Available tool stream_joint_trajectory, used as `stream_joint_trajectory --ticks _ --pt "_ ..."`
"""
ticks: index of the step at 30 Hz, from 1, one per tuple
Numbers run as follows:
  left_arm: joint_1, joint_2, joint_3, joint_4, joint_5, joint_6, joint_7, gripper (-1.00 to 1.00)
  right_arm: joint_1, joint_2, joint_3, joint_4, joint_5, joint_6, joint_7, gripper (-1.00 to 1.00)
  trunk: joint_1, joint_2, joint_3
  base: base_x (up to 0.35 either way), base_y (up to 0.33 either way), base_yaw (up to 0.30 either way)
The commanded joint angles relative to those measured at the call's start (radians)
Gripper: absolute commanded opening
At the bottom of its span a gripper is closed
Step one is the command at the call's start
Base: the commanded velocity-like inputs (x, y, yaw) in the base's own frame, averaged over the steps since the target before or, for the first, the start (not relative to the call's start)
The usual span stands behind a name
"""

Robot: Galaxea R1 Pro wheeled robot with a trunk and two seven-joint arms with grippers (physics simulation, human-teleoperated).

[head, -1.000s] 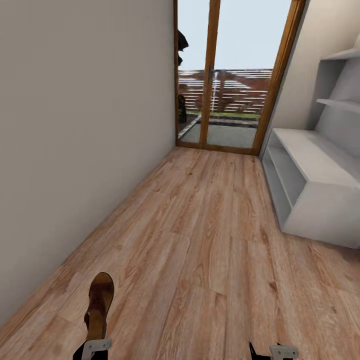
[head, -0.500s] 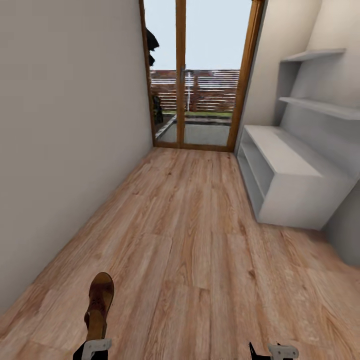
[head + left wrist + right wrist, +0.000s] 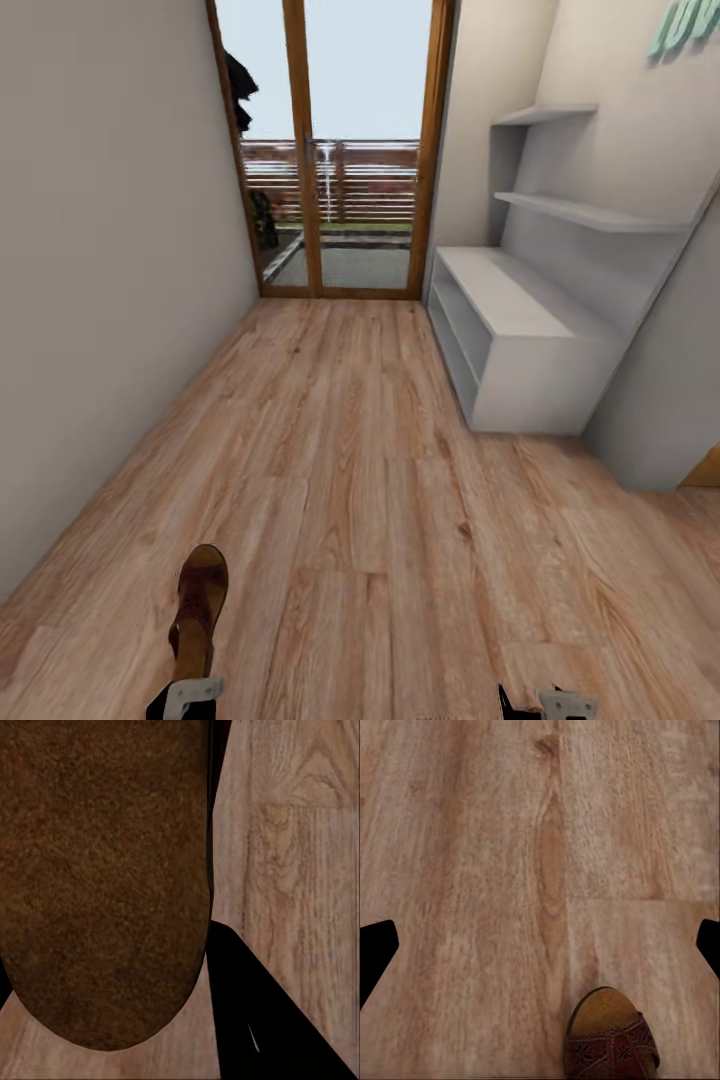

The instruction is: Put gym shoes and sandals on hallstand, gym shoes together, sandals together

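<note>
A dark brown sandal (image 3: 200,600) with a tan footbed sticks up and forward from my left gripper (image 3: 186,700), which is shut on it. Its brown sole (image 3: 105,877) sits close in the left wrist view beside one black finger (image 3: 255,1020). The other sandal (image 3: 611,1042) lies on the wood-plank corridor floor (image 3: 380,480), its toe just below my open right gripper (image 3: 540,945), whose fingertips stand wide apart. The right gripper (image 3: 545,705) is low at the near edge of the head view. The pale grey hallstand (image 3: 520,345) stands ahead on the right with bare shelves. The gym shoes are out of view.
A plain wall (image 3: 110,260) runs along the left of the corridor. A wood-framed glass door (image 3: 330,180) closes the far end. Two floating shelves (image 3: 590,212) hang above the hallstand's bench. A grey panel (image 3: 670,380) juts out on the near right.
The head view has swung to the right, so the door and hallstand sit further left in the picture. Both grippers and the held sandal keep their places.
</note>
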Motion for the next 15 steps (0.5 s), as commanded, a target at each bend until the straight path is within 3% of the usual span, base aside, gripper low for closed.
stream_joint_trajectory --ticks 1,15 --pt "0.000 0.000 0.004 0.000 -0.001 -0.002 -0.003 -1.00 -0.001 0.000 -0.002 0.001 0.001 -0.003 0.000 1.00 0.000 0.000 -0.001 0.000 0.000 -0.299" --pt "0.000 0.000 0.004 0.000 -0.001 -0.002 -0.003 -1.00 -0.001 0.000 -0.001 0.001 0.001 -0.003 0.000 1.00 0.000 0.000 -0.001 0.000 0.000 -0.299"
